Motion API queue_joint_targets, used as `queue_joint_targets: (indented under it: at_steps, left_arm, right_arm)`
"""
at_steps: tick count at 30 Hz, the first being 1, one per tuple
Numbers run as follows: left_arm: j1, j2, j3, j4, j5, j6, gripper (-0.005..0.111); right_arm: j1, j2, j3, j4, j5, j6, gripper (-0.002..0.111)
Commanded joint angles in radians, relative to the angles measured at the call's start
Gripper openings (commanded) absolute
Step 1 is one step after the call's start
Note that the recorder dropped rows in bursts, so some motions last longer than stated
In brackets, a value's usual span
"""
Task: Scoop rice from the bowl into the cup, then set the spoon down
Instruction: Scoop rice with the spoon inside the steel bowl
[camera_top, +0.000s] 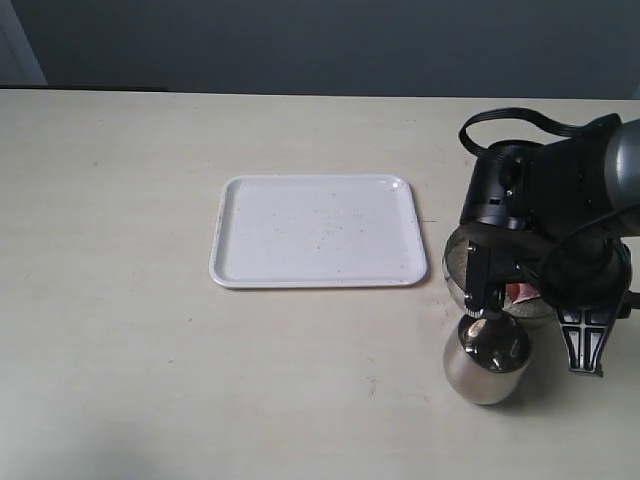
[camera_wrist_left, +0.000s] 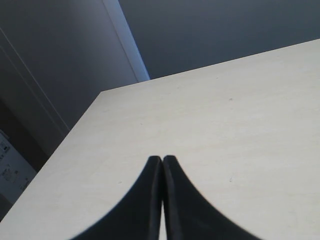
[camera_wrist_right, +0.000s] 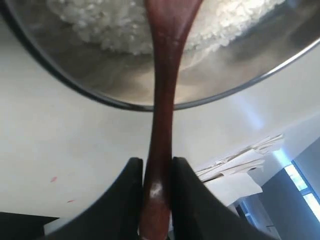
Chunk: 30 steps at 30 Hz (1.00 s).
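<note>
Your right gripper (camera_wrist_right: 156, 162) clamps the spoon (camera_wrist_right: 163, 75) by its handle, head over the rice (camera_wrist_right: 100, 20) in the bowl (camera_wrist_right: 100, 80). The cup (camera_top: 485, 360) stands at the bowl's 6 o'clock. Your left gripper (camera_wrist_left: 162, 159) has its fingers pressed together.

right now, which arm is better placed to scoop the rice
Right. The right gripper holds the spoon, whose head is at the rice in the bowl. The left gripper is shut, empty, seeing only table.

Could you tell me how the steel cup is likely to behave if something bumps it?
The cup would probably stay upright: its squat body stays wide down to a broad base. Its polished steel looks slippery, so it might slide on the smooth table. Its inside is hidden here, so its weight, and how steady it is, is uncertain.
</note>
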Motion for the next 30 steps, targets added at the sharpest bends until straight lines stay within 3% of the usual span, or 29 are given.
queue_joint_targets:
  at_steps: [1,15,20,30]
  left_arm:
    - [-0.011,0.006,-0.002,-0.002,-0.011,-0.007,0.001]
    - [-0.011,0.006,-0.002,-0.002,-0.011,-0.007,0.001]
    - [-0.011,0.006,-0.002,-0.002,-0.011,-0.007,0.001]
    - [-0.011,0.006,-0.002,-0.002,-0.011,-0.007,0.001]
  right_arm:
    - [0.002,0.001,-0.004,0.011,0.001,-0.013,0.0]
    - [0.002,0.001,-0.086,0.087,0.001,0.079,0.0]
    - [0.002,0.001,-0.086,0.203,0.001,0.089,0.0]
    - [0.0,-0.001,-0.086,0.172,0.001,0.164,0.0]
